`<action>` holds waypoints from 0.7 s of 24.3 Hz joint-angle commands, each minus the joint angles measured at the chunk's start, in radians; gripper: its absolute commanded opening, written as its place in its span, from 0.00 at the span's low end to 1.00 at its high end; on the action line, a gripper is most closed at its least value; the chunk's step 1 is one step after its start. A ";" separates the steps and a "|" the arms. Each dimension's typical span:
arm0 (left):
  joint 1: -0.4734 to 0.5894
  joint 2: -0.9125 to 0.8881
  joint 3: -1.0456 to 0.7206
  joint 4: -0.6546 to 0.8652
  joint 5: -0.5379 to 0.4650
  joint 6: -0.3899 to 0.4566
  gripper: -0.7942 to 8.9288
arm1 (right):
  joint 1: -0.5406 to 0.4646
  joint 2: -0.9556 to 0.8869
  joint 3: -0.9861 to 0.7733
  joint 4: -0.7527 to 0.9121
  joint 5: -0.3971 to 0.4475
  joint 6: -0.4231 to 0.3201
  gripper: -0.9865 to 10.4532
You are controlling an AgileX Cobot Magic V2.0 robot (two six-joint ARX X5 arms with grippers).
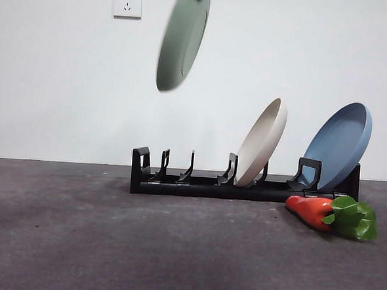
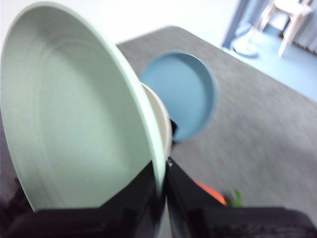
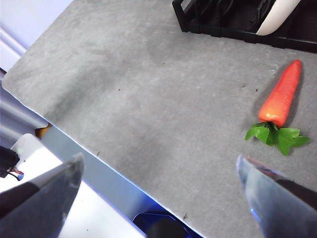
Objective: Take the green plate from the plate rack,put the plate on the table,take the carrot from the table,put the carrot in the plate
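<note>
Hanging high above the left end of the plate rack [image 1: 243, 184], the green plate [image 1: 183, 38] is up in the air, tilted on edge and clear of every slot. The left gripper [image 2: 162, 184] has its two black jaws pinched onto the plate's rim, one jaw on each face; in the front view only a dark bit of that gripper shows at the plate's top edge. Down on the table [image 1: 108, 245] the black rack keeps two plates: a cream-beige plate [image 1: 262, 142] leaning in a middle slot and a blue plate [image 1: 338, 146] leaning at the right end. The slots at the left end stand bare. The carrot [image 1: 315, 211] lies on the table just in front of the rack's right end, orange tip pointing left and green leaves [image 1: 354, 219] to the right, apart from both plates. The right gripper [image 3: 158, 193] waits over the near edge of the table with its jaws spread wide and nothing between them, the carrot lying well ahead of it. Two white wall sockets [image 1: 127, 3] sit on the wall behind.
</note>
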 commanded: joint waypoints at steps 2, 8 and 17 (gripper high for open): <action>-0.067 -0.089 0.000 -0.182 -0.161 0.105 0.07 | 0.002 -0.001 0.004 0.006 0.003 0.002 0.63; -0.191 -0.110 -0.002 -0.429 -0.350 0.174 0.08 | 0.002 -0.001 0.004 0.006 0.003 0.004 0.63; -0.430 -0.103 -0.188 -0.364 -0.570 0.183 0.08 | 0.002 -0.001 0.004 0.006 0.003 0.003 0.63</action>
